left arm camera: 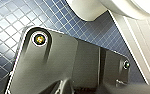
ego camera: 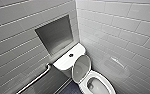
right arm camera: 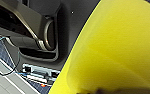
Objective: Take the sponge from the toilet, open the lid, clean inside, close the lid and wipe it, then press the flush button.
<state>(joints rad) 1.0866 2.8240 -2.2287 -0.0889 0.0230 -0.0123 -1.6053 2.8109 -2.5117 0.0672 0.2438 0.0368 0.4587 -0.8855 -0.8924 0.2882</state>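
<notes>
The white toilet (ego camera: 66, 60) stands in the corner against the tiled walls. Its lid (ego camera: 81, 68) is raised and leans back against the tank, so the oval bowl (ego camera: 98, 86) lies open. The small dark flush button (ego camera: 71, 55) sits in the middle of the tank top. The bright yellow sponge (right arm camera: 116, 50) looms very close to the right wrist camera, with my right gripper shut on it. In the left wrist view the toilet's white underside (left arm camera: 91, 10) hangs over the blue tiled floor (left arm camera: 6, 25); my left gripper is open and holds nothing.
A metal grab bar (ego camera: 36, 80) runs along the left wall beside the tank. A recessed niche (ego camera: 54, 33) is set into the wall above the tank. The right wall (ego camera: 121, 37) stands close to the bowl.
</notes>
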